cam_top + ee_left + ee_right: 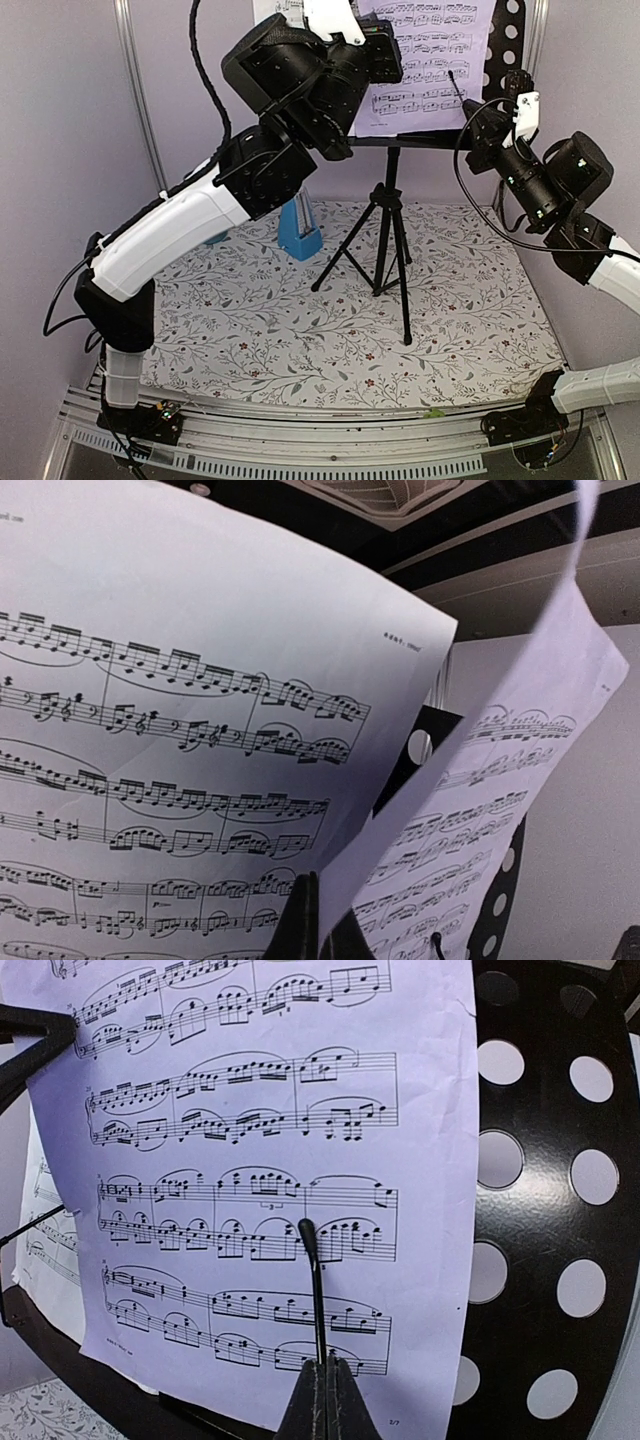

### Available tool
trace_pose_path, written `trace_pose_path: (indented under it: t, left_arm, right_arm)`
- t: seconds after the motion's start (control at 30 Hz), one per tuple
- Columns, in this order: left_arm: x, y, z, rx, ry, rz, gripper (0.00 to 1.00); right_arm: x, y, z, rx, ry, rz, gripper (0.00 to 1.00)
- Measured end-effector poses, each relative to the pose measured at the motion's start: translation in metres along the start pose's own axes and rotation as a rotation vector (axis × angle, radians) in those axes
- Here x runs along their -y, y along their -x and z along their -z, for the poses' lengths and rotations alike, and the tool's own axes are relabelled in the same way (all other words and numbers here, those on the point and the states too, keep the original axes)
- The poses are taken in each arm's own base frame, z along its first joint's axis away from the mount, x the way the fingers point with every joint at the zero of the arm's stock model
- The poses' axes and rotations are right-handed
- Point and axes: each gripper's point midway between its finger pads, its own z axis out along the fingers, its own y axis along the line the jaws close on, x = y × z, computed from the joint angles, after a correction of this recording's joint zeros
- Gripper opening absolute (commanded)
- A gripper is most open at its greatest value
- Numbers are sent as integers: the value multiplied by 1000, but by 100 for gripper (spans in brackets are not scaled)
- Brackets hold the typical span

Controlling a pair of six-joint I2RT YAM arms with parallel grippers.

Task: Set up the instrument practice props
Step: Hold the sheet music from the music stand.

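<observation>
1. The left hand is clenched on the left edge of the lavender printed sheet-music page. It holds the page high in front of the stand, probably so it can be pinned down.
2. The right hand is clenched on a thin black wire retainer whose tip rests on the lavender printed sheet-music page — seemingly to pin it flat.
3. That lavender page leans upright on the black perforated metal tray, and both pages are on the stand.
4. The tray tops a black tripod stand towards the back of the floral-cloth table.
5. The small blue pyramid-shaped metronome stands on the table just left of the tripod legs — out of the way of both hands.
</observation>
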Motion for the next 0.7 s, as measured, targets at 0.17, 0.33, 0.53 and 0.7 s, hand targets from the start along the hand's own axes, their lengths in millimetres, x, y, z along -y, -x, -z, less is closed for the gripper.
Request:
trace_pose_path:
  t: [0.17, 0.33, 0.53, 0.7]
  left_arm:
    - [9, -3, 0, -5, -47, 6, 0]
    - [17, -2, 1, 2, -96, 17, 0]
    - [27, 0, 2, 14, -150, 28, 0]
    - [29, 0, 2, 12, -166, 39, 0]
  right_arm:
    - [-1, -2, -1, -16, 4, -11, 0]
    - [-1, -2, -1, -24, 6, -22, 0]
    - [-1, -2, -1, -31, 7, -28, 0]
    - [-1, -4, 0, -40, 11, -37, 29]
